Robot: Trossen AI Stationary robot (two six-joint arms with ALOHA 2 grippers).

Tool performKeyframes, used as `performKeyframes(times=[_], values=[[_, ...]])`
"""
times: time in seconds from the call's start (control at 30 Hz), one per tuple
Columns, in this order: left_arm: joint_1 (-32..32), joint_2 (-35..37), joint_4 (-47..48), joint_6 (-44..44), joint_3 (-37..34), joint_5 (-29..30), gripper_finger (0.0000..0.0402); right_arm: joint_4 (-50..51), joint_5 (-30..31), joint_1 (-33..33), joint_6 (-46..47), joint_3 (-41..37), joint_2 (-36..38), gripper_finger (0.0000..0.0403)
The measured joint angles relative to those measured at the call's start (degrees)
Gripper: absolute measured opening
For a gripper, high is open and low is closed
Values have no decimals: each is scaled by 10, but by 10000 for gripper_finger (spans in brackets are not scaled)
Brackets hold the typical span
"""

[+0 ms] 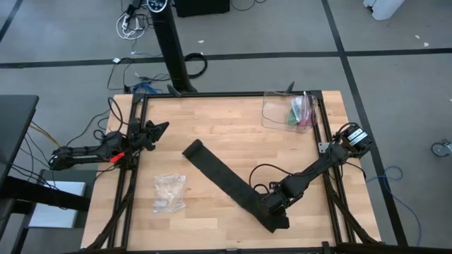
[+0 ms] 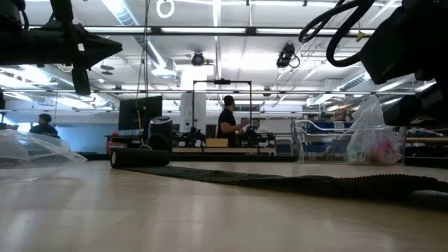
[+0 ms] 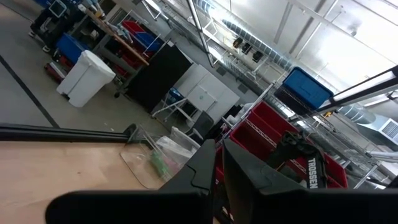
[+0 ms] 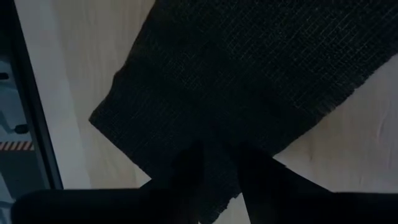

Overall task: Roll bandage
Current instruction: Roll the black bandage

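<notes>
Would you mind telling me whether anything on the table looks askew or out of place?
Nothing looks spilled or damaged. The long dark charcoal fabric bandage lies diagonally across the wooden table, with the right gripper down on its near end. The crumpled clear plastic bag lies beside it, apart.

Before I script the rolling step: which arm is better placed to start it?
Right. Its end effector is down on the bandage near one end, while the left end effector waits by the table's left edge, well away from it.

The right end effector (image 1: 274, 204) hides part of the bandage's (image 1: 219, 178) near end.
</notes>
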State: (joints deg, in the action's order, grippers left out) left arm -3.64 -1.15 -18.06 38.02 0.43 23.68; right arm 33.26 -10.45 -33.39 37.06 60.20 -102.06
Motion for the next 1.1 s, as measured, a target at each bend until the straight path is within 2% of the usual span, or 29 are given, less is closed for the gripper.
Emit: performKeyframes(times=[0.4, 0.83, 1.1], values=[[0, 0, 0, 0, 0, 0, 37, -2, -3, -4, -36, 0, 0, 41], [0, 0, 0, -1, 0, 0, 37, -6, -2, -4, -37, -2, 0, 97], [0, 0, 0, -2, 0, 0, 37, -12, -7, -4, -37, -13, 0, 86]])
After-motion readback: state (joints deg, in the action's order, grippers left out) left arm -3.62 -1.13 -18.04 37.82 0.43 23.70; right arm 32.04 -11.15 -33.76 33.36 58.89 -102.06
